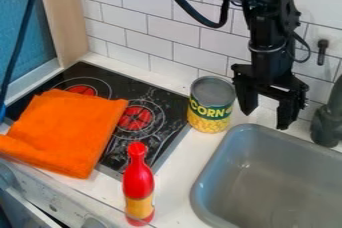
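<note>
The black gripper [268, 114] hangs at the upper right, above the counter at the sink's back left corner, with its fingers spread apart and nothing between them. Just left of it stands a corn can [211, 105], upright on the white counter beside the stove's right edge. An orange cloth [67, 131] lies folded over the left part of the black stove top [155, 100]. At the front, a red bottle [138, 184] with a yellow label stands upright.
A grey sink [209, 182] takes up the lower right, with a dark grey faucet [327, 122] at its back right. White tiled wall [153, 24] runs behind the counter. Stove knobs line the front left edge.
</note>
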You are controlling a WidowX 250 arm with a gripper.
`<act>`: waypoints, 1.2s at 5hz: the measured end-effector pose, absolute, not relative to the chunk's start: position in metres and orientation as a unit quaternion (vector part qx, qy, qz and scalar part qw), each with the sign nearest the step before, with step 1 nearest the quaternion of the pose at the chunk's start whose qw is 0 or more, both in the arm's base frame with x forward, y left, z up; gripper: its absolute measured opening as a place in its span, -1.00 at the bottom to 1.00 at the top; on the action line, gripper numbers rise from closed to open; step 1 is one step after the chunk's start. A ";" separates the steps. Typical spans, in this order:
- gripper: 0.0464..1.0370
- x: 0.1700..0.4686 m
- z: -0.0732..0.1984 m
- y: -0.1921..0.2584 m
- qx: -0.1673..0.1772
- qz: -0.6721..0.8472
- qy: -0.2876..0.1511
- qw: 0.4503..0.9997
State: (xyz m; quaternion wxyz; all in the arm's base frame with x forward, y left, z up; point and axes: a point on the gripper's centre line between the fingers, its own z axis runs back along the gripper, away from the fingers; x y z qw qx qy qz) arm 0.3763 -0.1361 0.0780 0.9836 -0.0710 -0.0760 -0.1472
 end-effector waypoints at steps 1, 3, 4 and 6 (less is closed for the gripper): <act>0.93 0.373 0.070 -0.113 -0.043 -0.118 -0.055 0.991; 0.93 0.354 0.068 -0.047 0.013 -0.033 -0.044 0.998; 0.93 0.350 0.068 -0.017 0.034 0.005 -0.074 0.997; 0.93 0.354 0.073 0.023 0.050 0.069 -0.125 0.989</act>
